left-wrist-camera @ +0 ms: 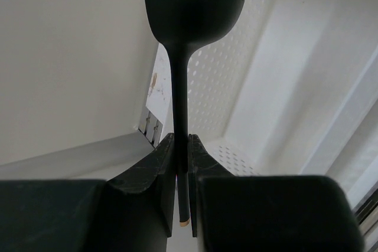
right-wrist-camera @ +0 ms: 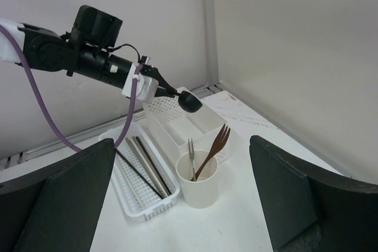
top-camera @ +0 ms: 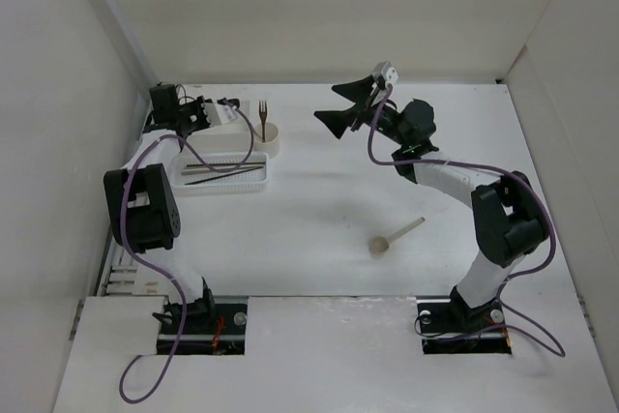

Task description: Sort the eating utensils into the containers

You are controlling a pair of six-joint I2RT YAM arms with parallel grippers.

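While left gripper (left-wrist-camera: 182, 141) pinches black spoon (left-wrist-camera: 195, 4) handle, right gripper (top-camera: 326, 103) spread wide

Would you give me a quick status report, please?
Left gripper shut on black spoon over box. Right gripper open, empty. Beige spoon lies on table.

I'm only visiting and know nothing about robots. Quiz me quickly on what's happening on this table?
1. True or false: the right gripper is shut on a plate.
2. The left gripper is shut on: A) a black spoon, B) a knife, C) a ladle.
3. How many forks stand in the round cup?
Key: 1 false, it is open and empty; 2 A; 3 two.
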